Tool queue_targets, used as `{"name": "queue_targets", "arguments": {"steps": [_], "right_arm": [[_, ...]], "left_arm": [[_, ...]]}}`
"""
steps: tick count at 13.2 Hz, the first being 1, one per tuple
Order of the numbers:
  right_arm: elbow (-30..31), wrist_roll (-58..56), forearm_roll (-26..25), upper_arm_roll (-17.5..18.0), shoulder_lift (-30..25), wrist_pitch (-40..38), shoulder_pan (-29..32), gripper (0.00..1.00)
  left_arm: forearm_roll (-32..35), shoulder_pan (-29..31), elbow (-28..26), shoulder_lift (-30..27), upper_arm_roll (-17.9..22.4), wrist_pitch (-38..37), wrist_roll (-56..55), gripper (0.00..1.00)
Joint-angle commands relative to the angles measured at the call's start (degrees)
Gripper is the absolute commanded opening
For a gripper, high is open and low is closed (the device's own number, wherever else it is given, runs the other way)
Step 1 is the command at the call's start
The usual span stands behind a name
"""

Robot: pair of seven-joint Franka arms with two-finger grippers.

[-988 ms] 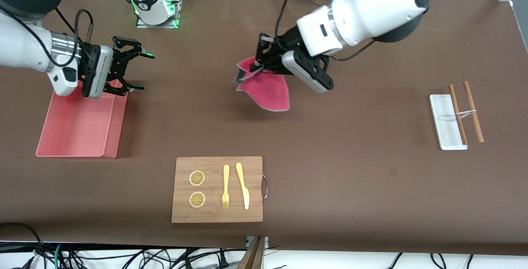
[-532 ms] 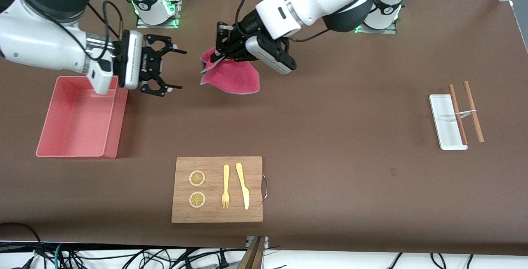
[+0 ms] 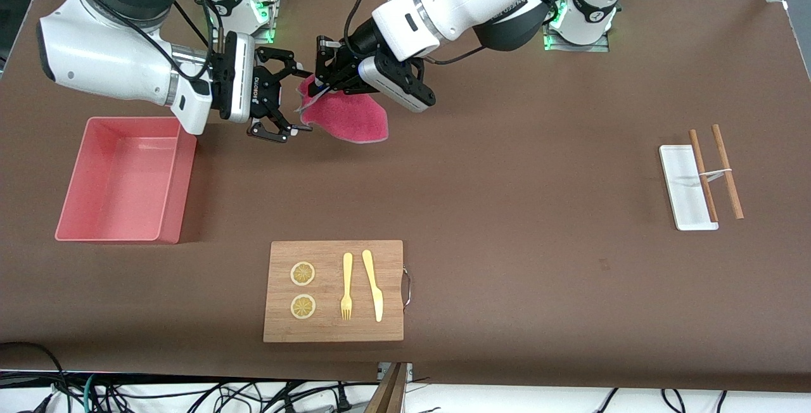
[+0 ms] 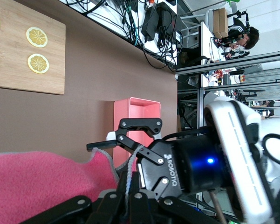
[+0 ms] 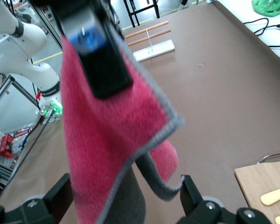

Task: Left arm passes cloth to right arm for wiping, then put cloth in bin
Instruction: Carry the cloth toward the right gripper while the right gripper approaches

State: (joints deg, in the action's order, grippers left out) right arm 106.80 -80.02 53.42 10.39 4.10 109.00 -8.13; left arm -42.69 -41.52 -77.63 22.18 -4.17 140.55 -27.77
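Brown covering spans the table (image 3: 507, 223), and the survey runs from the front camera outward. Nearest, at 6 o'clock, lies a wooden cutting board (image 3: 333, 291) carrying two lemon slices (image 3: 303, 273), a fork (image 3: 346, 286) and a knife (image 3: 374, 284). Farther up, at 9 o'clock toward the right arm's end, stands the bin (image 3: 76, 178), salmon-pink and with nothing visible inside. At 3 o'clock, toward the left arm's end, a small rack with a white base stands with two parallel wooden sticks (image 3: 715, 172) held up on a white bracket. At 11 o'clock the hand-over is in progress. The left claw (image 3: 324, 80) is pinched on the upper corner of the cloth (image 3: 355, 118), which hangs magenta-pink and clear of the table. The right claw (image 3: 286, 99) is spread wide, its fingers bracketing the cloth's free edge; the right wrist view shows the cloth (image 5: 116, 126) hanging between the two fingers (image 5: 60, 198), and the left wrist view shows the right claw (image 4: 130, 140) level with the cloth's edge. Judged step: transfer, with the wiping and the bin drop not yet done. The next move calls for the right claw to press together on the cloth's edge, then for the left claw to release only once that grip appears secure. The floppy fabric is likely to sag or slip if released too soon.
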Motion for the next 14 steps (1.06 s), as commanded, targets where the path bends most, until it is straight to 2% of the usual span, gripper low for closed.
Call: {"name": "queue_targets", "arguments": {"steps": [1,3,7,8,9,10,13,14], "right_arm": [[4.5,-8.4,3.3,0.3,-1.6,1.7,0.0,1.00],[7.7,-11.4,7.4,0.3,-3.1,1.7,0.0,1.00],[10.9,-14.0,8.6,1.2,-4.7,4.2,-0.6,0.99],[11.8,-15.1,9.8,1.5,-5.0,4.9,-0.6,0.97],[12.4,-15.6,10.4,2.0,-5.1,5.7,-0.7,0.90],[12.6,-15.7,10.4,2.4,-5.1,6.7,-0.7,0.79],[12.6,-15.3,10.4,3.0,-5.0,8.0,-0.7,0.28],[12.6,-15.2,10.4,3.0,-5.0,8.0,-0.7,0.16]], "left_arm": [[-0.4,-0.8,0.7,0.5,0.8,0.5,-0.6,0.00],[-0.3,-0.8,0.7,0.5,0.7,0.6,-0.5,0.00],[-0.3,-0.8,0.7,0.5,0.7,0.6,-0.5,0.00],[-0.3,-0.8,0.7,0.5,0.7,0.6,-0.5,0.00],[-0.3,-0.8,0.7,0.5,0.7,0.6,-0.5,0.00],[-0.3,-0.8,0.7,0.6,0.8,0.6,-0.5,0.00],[-0.3,-0.8,0.7,0.7,0.8,0.6,-0.5,0.00],[-0.4,-0.8,0.8,0.7,0.8,0.6,-0.5,0.00]]}}
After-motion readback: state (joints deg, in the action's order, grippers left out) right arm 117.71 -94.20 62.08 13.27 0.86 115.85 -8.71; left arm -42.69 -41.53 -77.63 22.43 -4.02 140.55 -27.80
